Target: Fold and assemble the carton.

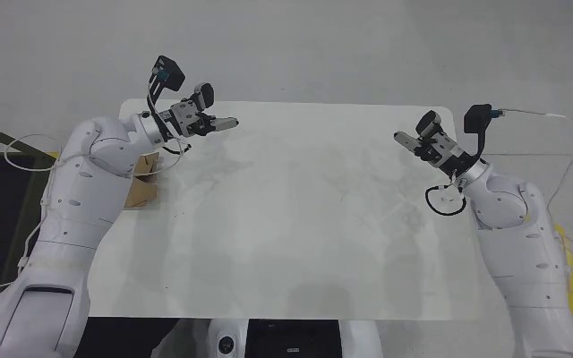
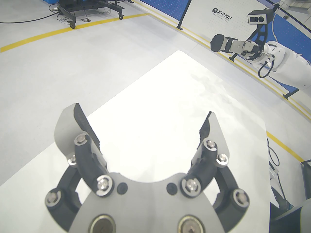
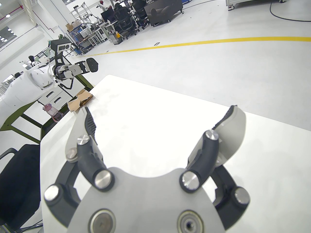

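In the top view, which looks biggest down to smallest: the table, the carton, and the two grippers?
1. The table is biggest.
2. The left gripper and right gripper look alike, so no ranking between them.
The carton is partly hidden under the left arm, so its place is unsure.

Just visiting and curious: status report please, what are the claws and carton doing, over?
Left claw open, empty. Right claw open, empty. Carton untouched at table edge, partly under left arm.

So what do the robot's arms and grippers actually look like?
The left arm and right arm are smooth white rounded shells. The left gripper and right gripper have silver plates, black linkages, silver bolts and ribbed black pads. Each wrist carries a black camera and cable.
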